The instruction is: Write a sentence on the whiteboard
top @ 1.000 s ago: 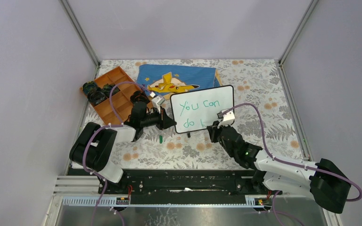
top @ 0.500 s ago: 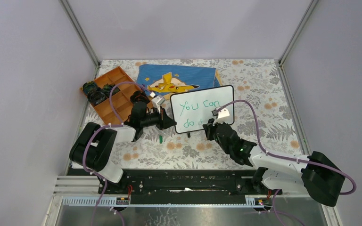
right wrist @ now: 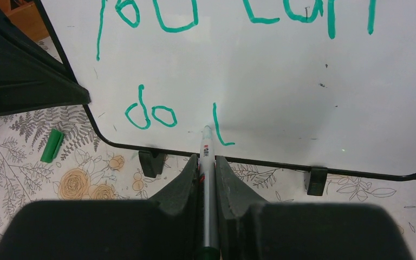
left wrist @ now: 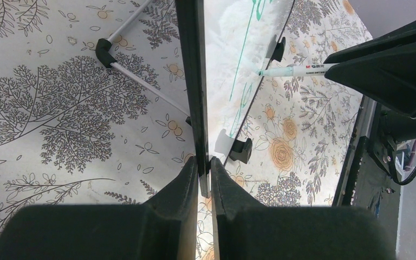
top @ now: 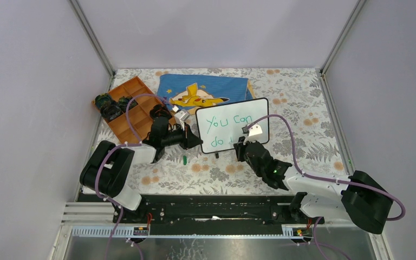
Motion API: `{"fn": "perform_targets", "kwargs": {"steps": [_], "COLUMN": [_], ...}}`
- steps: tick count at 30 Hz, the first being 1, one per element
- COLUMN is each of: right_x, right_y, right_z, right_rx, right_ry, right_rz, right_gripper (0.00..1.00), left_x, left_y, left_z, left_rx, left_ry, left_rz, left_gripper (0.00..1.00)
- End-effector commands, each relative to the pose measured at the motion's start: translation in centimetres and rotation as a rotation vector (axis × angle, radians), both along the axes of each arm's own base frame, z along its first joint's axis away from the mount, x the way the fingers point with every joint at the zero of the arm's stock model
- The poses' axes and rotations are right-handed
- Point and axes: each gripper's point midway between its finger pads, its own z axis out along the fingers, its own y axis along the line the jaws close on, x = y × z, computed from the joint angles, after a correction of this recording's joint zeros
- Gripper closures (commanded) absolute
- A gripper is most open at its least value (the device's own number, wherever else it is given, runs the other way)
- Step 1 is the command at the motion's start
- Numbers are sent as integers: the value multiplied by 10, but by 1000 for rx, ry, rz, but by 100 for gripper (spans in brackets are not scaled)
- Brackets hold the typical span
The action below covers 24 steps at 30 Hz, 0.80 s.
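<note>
Nearest the bases, the right pincer (right wrist: 206, 160) is clamped on a marker (right wrist: 207, 142). The marker points up at the lower part of the whiteboard (right wrist: 281, 97). Its tip sits at the glossy face, touching it or all but; I cannot tell which.

The whiteboard stands upright on its little feet, about mid tabletop (top: 298, 92), with its face toward the arms. The left pincer (left wrist: 203, 161) is closed on the frame at the board's left edge and steadies it.

The sentence (top: 225, 123) is partly written in green. "You can" fills the top line. Below it is "do", then one hooked stroke just right of the marker tip, which looks like the start of a letter. By my reading the task is well past halfway. Two lines are begun and three words are done. That letter and the rest of its word are left to write. There is bare board to the right of it for them.

A green cap (right wrist: 51, 145) lies on the tabletop near the board's lower left corner. Farther back on the left is an orange tray (top: 132, 85) holding small dark parts. A blue cloth (top: 206, 86) lies behind the board.
</note>
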Motion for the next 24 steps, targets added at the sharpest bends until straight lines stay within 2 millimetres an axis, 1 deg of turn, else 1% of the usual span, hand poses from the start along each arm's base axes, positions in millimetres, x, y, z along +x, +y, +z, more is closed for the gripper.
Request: {"fn": "perform_targets", "kwargs": {"steps": [1, 5, 19, 22, 24], "right_x": [16, 17, 17, 17, 15], "right_y": [2, -1, -26, -28, -26], "right_z": [24, 23, 17, 17, 19], "right_rx": [49, 40, 2, 1, 12], "right_ry": [-49, -45, -39, -38, -40], "right_rz": [-60, -76, -149, -156, -140], "right_gripper": [100, 100, 100, 100, 100], "left_x": [5, 5, 5, 5, 5], "left_y": [-1, 0, 0, 0, 0], "left_z": [1, 0, 0, -1, -1], "left_rx": [32, 34, 35, 36, 36], "left_ry": [-37, -38, -37, -37, -37], "left_rz": [2, 2, 1, 1, 2], "left_gripper": [84, 84, 84, 84, 84]}}
